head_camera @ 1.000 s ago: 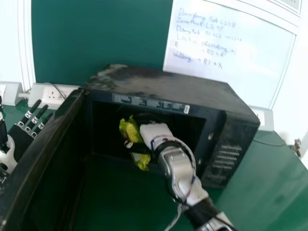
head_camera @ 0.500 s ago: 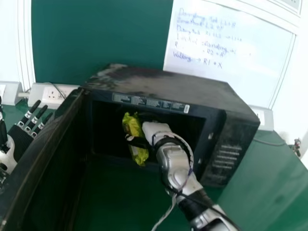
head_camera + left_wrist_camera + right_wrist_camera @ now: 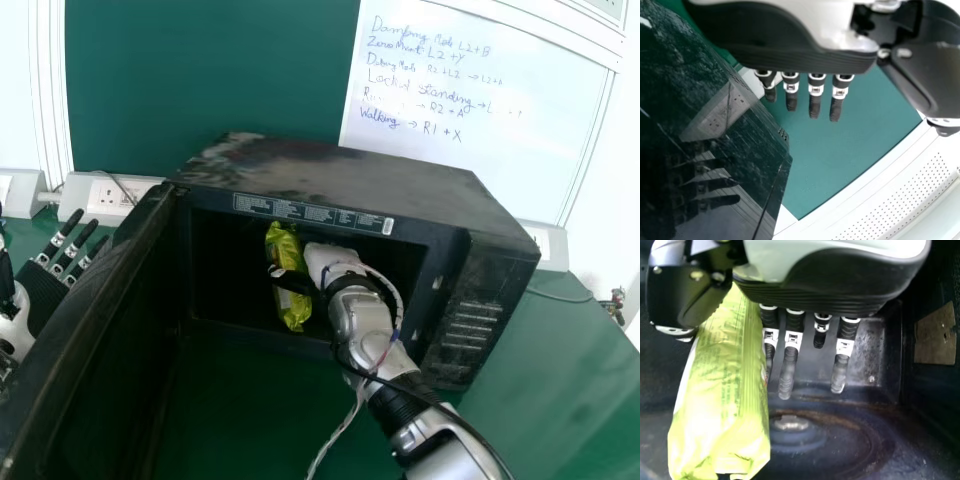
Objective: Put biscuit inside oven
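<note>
Holding the biscuit packet with the right hand, in the mouth of the oven, per head view. Packet left of the right fingers, just beside; thumb across it; long axis near upright, slight lean. Right hand is nearer; left hand well apart, beyond the open door.

Left wrist view: left fingers straight, wide, holding nothing.

Right wrist view: packet on thumb side of right fingers, pinched between them and thumb, opening about packet-wide. Long axis roughly parallel to fingers, one end past the fingertips. Next probably lower it onto the oven floor, then thumb away; could tip toward thumb side.
</note>
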You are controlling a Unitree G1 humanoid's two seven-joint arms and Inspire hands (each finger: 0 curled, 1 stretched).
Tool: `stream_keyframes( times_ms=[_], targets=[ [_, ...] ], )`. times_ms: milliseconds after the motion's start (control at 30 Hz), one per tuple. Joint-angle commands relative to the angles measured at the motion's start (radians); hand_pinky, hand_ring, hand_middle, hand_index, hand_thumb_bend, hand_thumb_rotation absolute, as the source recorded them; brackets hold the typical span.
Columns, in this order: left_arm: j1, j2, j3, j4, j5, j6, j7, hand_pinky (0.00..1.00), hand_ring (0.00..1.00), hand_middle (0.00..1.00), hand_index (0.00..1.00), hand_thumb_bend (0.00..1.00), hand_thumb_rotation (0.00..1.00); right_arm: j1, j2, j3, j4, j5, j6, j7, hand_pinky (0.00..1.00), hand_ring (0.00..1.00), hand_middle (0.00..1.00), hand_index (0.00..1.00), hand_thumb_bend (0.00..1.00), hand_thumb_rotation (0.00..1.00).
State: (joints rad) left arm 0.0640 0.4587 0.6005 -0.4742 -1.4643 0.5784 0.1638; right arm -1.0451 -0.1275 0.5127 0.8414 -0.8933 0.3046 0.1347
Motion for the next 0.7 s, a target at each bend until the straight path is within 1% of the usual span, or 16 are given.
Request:
stream_keyframes(
  times_ms=[0,33,67,100,133,167,200,233,300,333,400,433,500,533,567,667],
  targets=[
    [0.004,0.009,-0.004,-0.004,0.005,-0.008,-0.015,1.0,1.0,0.99,0.96,0.12,0.54,-0.043,0.003,-0.006,0.027,0.022,-0.018,-0.041,0.55,0.67,0.66,0.49,0.52,0.1],
    [0.005,0.009,-0.004,-0.003,0.006,-0.008,-0.02,1.0,1.0,1.0,0.97,0.12,0.55,-0.049,0.001,-0.002,0.04,0.025,-0.028,-0.051,0.56,0.69,0.68,0.49,0.52,0.11],
    [0.006,0.009,-0.004,-0.005,0.003,-0.007,-0.017,1.0,1.0,1.0,0.97,0.12,0.55,-0.056,0.0,0.005,0.055,0.025,-0.036,-0.059,0.52,0.64,0.64,0.49,0.52,0.11],
    [0.008,0.008,-0.004,-0.009,0.002,-0.007,-0.016,1.0,1.0,1.0,0.97,0.12,0.55,-0.061,-0.001,0.01,0.069,0.025,-0.044,-0.071,0.49,0.62,0.63,0.49,0.51,0.11],
    [0.009,0.008,-0.004,-0.012,-0.002,-0.006,-0.009,1.0,1.0,1.0,0.97,0.12,0.56,-0.067,-0.001,0.01,0.082,0.029,-0.052,-0.078,0.41,0.52,0.57,0.49,0.52,0.06],
    [0.01,0.007,-0.005,-0.018,-0.003,-0.008,0.004,1.0,1.0,1.0,0.99,0.13,0.57,-0.072,-0.002,0.012,0.096,0.032,-0.064,-0.09,0.38,0.47,0.52,0.52,0.52,0.03],
    [0.011,0.007,-0.004,-0.02,-0.005,-0.008,0.006,1.0,1.0,1.0,0.98,0.13,0.58,-0.079,-0.002,0.015,0.111,0.033,-0.069,-0.095,0.33,0.44,0.51,0.51,0.52,0.01],
    [0.011,0.005,-0.004,-0.019,-0.009,-0.009,0.003,1.0,1.0,1.0,0.98,0.13,0.58,-0.084,-0.002,0.015,0.124,0.037,-0.076,-0.103,0.31,0.43,0.51,0.5,0.52,0.01],
    [0.013,0.003,-0.005,-0.022,-0.01,-0.011,0.006,1.0,1.0,1.0,0.99,0.14,0.56,-0.094,0.0,0.016,0.15,0.042,-0.086,-0.117,0.31,0.42,0.51,0.5,0.52,0.0],
    [0.014,0.003,-0.005,-0.022,-0.009,-0.011,0.003,1.0,1.0,1.0,0.99,0.13,0.56,-0.102,0.0,0.023,0.166,0.038,-0.088,-0.119,0.29,0.42,0.52,0.49,0.52,0.0],
    [0.015,0.006,-0.005,-0.019,-0.005,-0.01,-0.006,1.0,1.0,1.0,0.98,0.14,0.56,-0.115,0.002,0.038,0.196,0.03,-0.096,-0.132,0.31,0.42,0.51,0.49,0.52,0.0],
    [0.015,0.007,-0.004,-0.018,0.0,-0.011,-0.012,1.0,1.0,1.0,0.98,0.14,0.56,-0.121,0.003,0.044,0.209,0.027,-0.101,-0.138,0.27,0.42,0.51,0.49,0.52,0.0],
    [0.016,0.007,-0.004,-0.018,0.004,-0.012,-0.016,1.0,1.0,1.0,0.97,0.15,0.54,-0.133,0.004,0.057,0.231,0.023,-0.107,-0.142,0.25,0.41,0.51,0.49,0.52,0.0],
    [0.016,0.008,-0.004,-0.019,0.0,-0.011,-0.009,1.0,1.0,1.0,0.97,0.15,0.52,-0.139,0.004,0.062,0.24,0.024,-0.11,-0.141,0.26,0.41,0.51,0.49,0.52,0.0],
    [0.017,0.007,-0.004,-0.02,0.001,-0.011,-0.013,1.0,1.0,0.99,0.97,0.17,0.49,-0.143,0.005,0.066,0.247,0.025,-0.111,-0.144,0.26,0.41,0.51,0.49,0.52,0.0],
    [0.019,0.006,-0.003,-0.026,-0.007,-0.012,-0.001,1.0,1.0,1.0,0.97,0.16,0.49,-0.147,0.006,0.076,0.264,0.026,-0.121,-0.162,0.27,0.41,0.51,0.49,0.52,0.0]
  ],
)
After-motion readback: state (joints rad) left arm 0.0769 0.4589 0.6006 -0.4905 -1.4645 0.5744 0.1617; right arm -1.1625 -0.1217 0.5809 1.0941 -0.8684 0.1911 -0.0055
